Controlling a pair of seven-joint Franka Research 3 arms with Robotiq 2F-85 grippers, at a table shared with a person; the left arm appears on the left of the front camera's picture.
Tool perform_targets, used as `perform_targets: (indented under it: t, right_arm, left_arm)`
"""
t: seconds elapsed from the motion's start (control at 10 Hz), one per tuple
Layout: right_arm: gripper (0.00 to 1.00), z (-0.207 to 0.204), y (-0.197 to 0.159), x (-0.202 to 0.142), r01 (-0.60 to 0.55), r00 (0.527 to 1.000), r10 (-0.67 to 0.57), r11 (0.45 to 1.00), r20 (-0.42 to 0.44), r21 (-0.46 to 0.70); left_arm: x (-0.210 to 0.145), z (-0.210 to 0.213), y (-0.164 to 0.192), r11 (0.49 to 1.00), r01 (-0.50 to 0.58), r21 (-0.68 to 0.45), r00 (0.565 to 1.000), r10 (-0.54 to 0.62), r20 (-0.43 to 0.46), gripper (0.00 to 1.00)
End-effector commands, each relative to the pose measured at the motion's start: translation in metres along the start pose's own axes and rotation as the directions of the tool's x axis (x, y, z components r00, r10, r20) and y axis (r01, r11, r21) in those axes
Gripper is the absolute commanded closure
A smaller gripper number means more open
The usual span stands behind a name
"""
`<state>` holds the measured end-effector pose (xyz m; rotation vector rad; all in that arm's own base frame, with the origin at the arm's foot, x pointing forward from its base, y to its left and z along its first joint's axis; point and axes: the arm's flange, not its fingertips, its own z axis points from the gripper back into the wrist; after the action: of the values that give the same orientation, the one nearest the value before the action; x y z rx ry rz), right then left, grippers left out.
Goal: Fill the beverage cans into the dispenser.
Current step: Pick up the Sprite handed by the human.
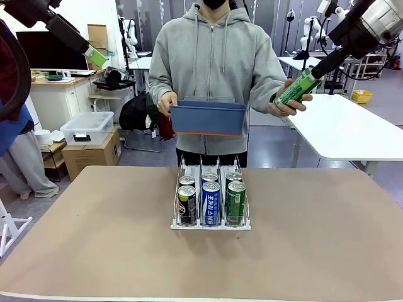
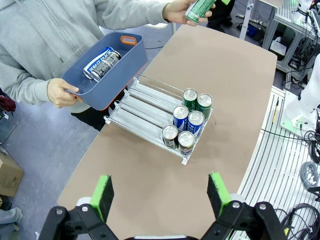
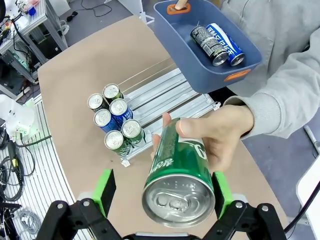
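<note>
Task status: partly done.

- Dispenser [image 1: 211, 225] sits mid-counter [image 1: 315, 239]. All three lanes are loaded at the front lip; the lane lengths beyond that are bare.
- Count in the dispenser: six beverage cans, two per lane. Left lane holds two black [image 1: 187, 204], middle lane two blue-and-white [image 1: 211, 202], right lane two green [image 1: 236, 202].
- Blue bin [image 1: 208, 119] is held by the person above and beyond the dispenser's far end. Count inside: two cans lying down, one black [image 3: 207, 42] and one blue-and-white [image 3: 225, 44].
- One more green can [image 3: 177, 170] is gripped in the person's hand [image 3: 220, 135], up and to the right of the dispenser.
- Right hand [image 3: 161, 192]: fingers spread, a pad on either side of that green can. Cannot tell whether either pad touches it.
- Left hand [image 2: 160, 195]: fingers spread, empty, high above the counter on the dispenser's left.

Total cans: nine, six placed and three left. My reading is that the handover of the green can is in progress and its placement is not yet done.
</note>
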<state>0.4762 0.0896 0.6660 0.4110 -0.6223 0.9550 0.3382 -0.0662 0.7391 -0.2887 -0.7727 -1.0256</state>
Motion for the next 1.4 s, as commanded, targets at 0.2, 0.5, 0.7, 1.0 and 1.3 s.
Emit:
perform_targets:
  t: [0.2, 0.5, 0.7, 1.0, 1.3]
  right_arm:
    - [0.0, 0.0, 0.0, 0.0, 0.0, 1.0, 0.0, 1.0, 0.0, 0.0]
    - [0.6, -0.0022, -0.0037, -0.0025, -0.005, 1.0, 0.005, 1.0, 0.029, 0.012]
    - [0.65, -0.0017, -0.0041, -0.0024, 0.007, 0.999, -0.007, 1.0, 0.043, 0.007]
    - [1.0, -0.0003, -0.0054, -0.0034, 0.022, 0.998, -0.022, 1.0, 0.057, -0.002]
    - [1.0, -0.0007, -0.0041, -0.0041, -0.013, 0.998, 0.013, 1.0, 0.067, 0.012]
  left_arm:
    - [-0.0019, -0.0003, -0.0003, 1.0, -0.002, -0.009, 1.0, 0.002, -0.002, 0.0]
    - [-0.0019, -0.0003, -0.0003, 1.0, -0.002, -0.009, 1.0, 0.002, -0.002, 0.0]
    - [-0.0019, -0.0003, -0.0003, 1.0, -0.002, -0.009, 1.0, 0.002, -0.002, 0.0]
    - [-0.0019, -0.0003, -0.0003, 1.0, -0.002, -0.009, 1.0, 0.002, -0.002, 0.0]
    - [-0.0019, -0.0003, -0.0003, 1.0, -0.002, -0.009, 1.0, 0.002, -0.002, 0.0]
